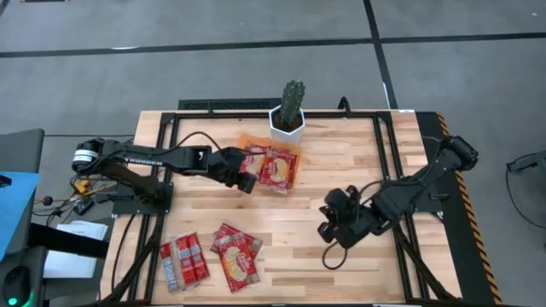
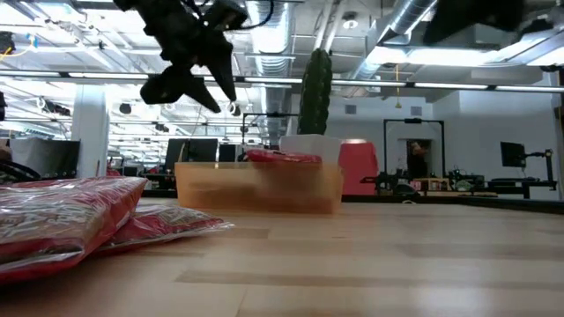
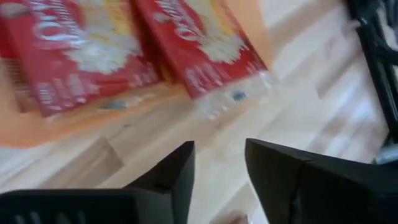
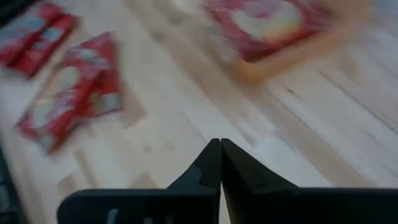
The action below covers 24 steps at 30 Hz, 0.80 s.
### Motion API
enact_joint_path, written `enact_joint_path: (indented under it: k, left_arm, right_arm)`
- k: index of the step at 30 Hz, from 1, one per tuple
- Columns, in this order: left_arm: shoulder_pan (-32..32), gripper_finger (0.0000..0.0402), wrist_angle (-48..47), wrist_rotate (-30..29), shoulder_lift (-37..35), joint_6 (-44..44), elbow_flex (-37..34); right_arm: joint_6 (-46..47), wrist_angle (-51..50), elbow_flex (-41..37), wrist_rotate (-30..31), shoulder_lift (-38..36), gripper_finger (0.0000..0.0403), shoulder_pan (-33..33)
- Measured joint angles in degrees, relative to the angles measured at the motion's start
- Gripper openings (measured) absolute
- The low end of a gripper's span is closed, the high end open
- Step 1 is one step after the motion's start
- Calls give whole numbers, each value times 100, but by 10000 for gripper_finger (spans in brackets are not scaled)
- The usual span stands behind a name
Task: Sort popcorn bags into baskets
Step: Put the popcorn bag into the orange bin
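The orange tray (image 1: 241, 141) sits at the table's far middle with two red popcorn bags (image 1: 271, 167) lying flat in it; in the left wrist view one bag (image 3: 199, 43) reaches over the tray's rim with its clear end. My left gripper (image 1: 246, 181) (image 3: 219, 165) hovers open and empty just off the tray's near-left corner, and it shows above the tray (image 2: 260, 187) in the low view. Narrow striped bags (image 1: 183, 261) and oval-picture bags (image 1: 235, 252) lie flat near the table's near-left edge. My right gripper (image 1: 326, 225) (image 4: 221, 152) is shut and empty over the right-middle of the table.
A white pot with a green cactus (image 1: 290, 115) stands just behind the tray's far-right corner. A black frame (image 1: 388, 162) runs around the table top. Bare wood (image 1: 290, 256) lies between the loose bags and my right gripper.
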Motion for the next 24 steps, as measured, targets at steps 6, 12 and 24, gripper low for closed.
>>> enact_joint_path:
  k: [6, 12, 24]
  left_arm:
    - [-542, 50, 453, 105, -588, 192, -1]
    - [-1295, 8, 604, -1157, -1600, 148, -1]
    - [-2291, 13, 227, -2704, -2217, -15, -1]
  right_arm:
    - [-2292, 1854, -5, -1227, 678, 8, -838]
    - [-3402, 3258, 72, -2315, 1530, 17, -1788]
    - [-4578, 2797, 922, -2672, 2826, 19, -2735]
